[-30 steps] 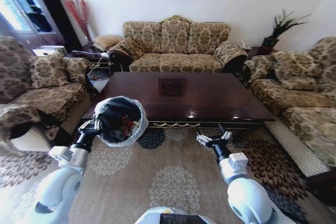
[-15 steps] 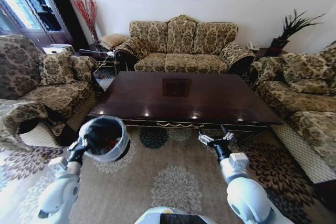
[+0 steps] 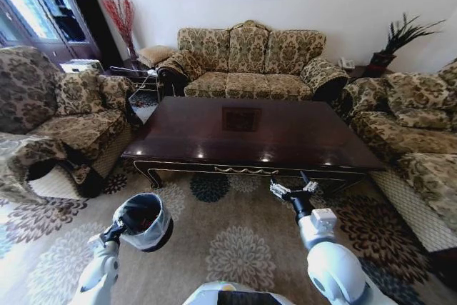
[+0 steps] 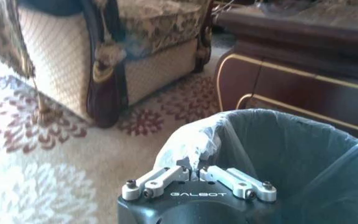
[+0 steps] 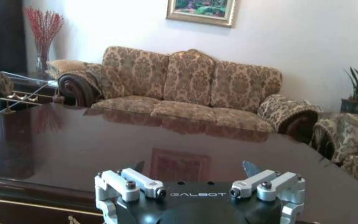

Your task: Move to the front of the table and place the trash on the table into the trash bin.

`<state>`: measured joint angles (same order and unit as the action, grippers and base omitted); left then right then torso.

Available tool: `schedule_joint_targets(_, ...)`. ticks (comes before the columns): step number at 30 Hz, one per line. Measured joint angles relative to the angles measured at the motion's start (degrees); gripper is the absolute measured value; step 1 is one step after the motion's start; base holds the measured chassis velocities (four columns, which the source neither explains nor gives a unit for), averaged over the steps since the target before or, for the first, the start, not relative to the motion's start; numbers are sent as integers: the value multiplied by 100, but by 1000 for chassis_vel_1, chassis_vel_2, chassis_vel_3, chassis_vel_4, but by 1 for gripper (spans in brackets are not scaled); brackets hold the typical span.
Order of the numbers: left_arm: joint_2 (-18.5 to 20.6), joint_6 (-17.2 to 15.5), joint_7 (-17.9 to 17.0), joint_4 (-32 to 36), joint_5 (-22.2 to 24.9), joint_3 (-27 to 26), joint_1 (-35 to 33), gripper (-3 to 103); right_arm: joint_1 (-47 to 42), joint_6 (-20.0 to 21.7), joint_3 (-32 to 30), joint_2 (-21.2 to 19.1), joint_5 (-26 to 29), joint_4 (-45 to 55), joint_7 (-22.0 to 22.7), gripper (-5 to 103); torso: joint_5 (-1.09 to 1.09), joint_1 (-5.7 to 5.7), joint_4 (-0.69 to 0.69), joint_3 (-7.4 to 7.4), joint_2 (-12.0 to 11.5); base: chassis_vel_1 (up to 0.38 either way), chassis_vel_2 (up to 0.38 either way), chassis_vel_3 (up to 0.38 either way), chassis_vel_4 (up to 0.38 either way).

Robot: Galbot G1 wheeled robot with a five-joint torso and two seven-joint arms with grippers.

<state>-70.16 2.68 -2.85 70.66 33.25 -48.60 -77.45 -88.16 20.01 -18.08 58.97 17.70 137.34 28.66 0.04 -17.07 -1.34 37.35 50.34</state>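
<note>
The trash bin, a small round black bin with a whitish, see-through bag liner, hangs low over the carpet at my front left. My left gripper is shut on its rim. In the left wrist view the fingers pinch the bag edge of the bin. The table, glossy dark brown wood with gilt trim, stands just ahead. My right gripper hovers open at the table's front edge, holding nothing; the right wrist view shows this gripper above the table top. The trash is partly visible inside the bin.
A patterned sofa stands behind the table, an armchair to the left and another sofa to the right. A floral carpet covers the floor between me and the table. The armchair's base is close to the bin.
My left arm has lowered the bin from table-edge height down and back toward the carpet. The camera has shifted slightly. The right gripper has stayed in place, open.
</note>
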Motion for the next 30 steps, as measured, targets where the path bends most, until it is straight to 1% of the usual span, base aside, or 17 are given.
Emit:
schedule_joint_targets(1,0,0,0,0,0,0,0,3,0,0,0,0,0,0,0,100,0,0,0,0,0,0,0,0,0)
schedule_joint_targets(3,-23,61,46,-342,50,67,172,3,-9,-18,5,27,-24,-15,0,100,-5,0,-1,0,0,0,0,0,0)
schedule_joint_targets(5,-36,90,59,-457,50,87,225,3,-3,-21,16,34,-28,-17,0,100,-5,0,0,0,0,0,0,0,0)
schedule_joint_targets(7,-67,165,102,-748,37,126,342,3,21,-23,42,43,-31,-18,3,100,-5,0,-2,0,0,0,0,0,0)
schedule_joint_targets(10,-74,421,222,-1279,37,193,530,3,17,-29,49,84,-40,5,18,100,-4,0,-4,0,0,0,0,0,0)
schedule_joint_targets(13,-57,552,292,-1577,45,222,648,3,-31,-60,18,129,-62,34,21,100,-4,0,-3,0,0,0,0,0,0)
schedule_joint_targets(14,-57,552,292,-1577,45,222,648,3,-31,-60,18,129,-62,34,21,100,-4,0,-3,0,0,0,0,0,0)
schedule_joint_targets(15,-28,650,381,-1874,48,245,788,3,-94,-102,-31,180,-93,58,20,100,-3,0,-2,0,0,0,0,0,0)
schedule_joint_targets(18,-2,727,483,-2246,113,336,1033,3,-165,-179,-120,271,-128,68,11,100,-3,0,-3,0,0,0,0,0,0)
schedule_joint_targets(20,-1,741,501,-2317,118,353,1094,3,-174,-191,-136,285,-131,69,8,100,-4,0,-2,0,0,0,0,0,0)
schedule_joint_targets(21,-4,771,524,-2470,113,380,1240,3,-180,-212,-171,301,-133,73,3,100,-5,0,-1,0,0,0,0,0,0)
schedule_joint_targets(24,-11,778,528,-2597,80,391,1381,3,-181,-230,-221,309,-132,79,-2,100,-3,0,1,0,0,0,0,0,0)
schedule_joint_targets(25,-13,779,528,-2675,59,395,1457,0,-181,-240,-263,309,-125,79,-5,100,-3,0,0,0,0,0,0,0,0)
schedule_joint_targets(26,-15,775,538,-2783,40,401,1542,4,-178,-252,-312,307,-114,79,-11,100,-3,0,-2,0,0,0,0,0,0)
schedule_joint_targets(28,-15,775,552,-2848,32,402,1588,4,-176,-259,-338,304,-105,79,-16,100,-3,0,-3,0,0,0,0,0,0)
schedule_joint_targets(29,-14,775,572,-2904,25,402,1624,9,-175,-266,-360,302,-99,79,-20,100,2,0,-2,0,0,0,0,0,0)
schedule_joint_targets(30,-19,775,607,-3010,-16,402,1682,14,-174,-276,-387,295,-85,78,-22,100,1,0,-2,0,0,0,0,0,0)
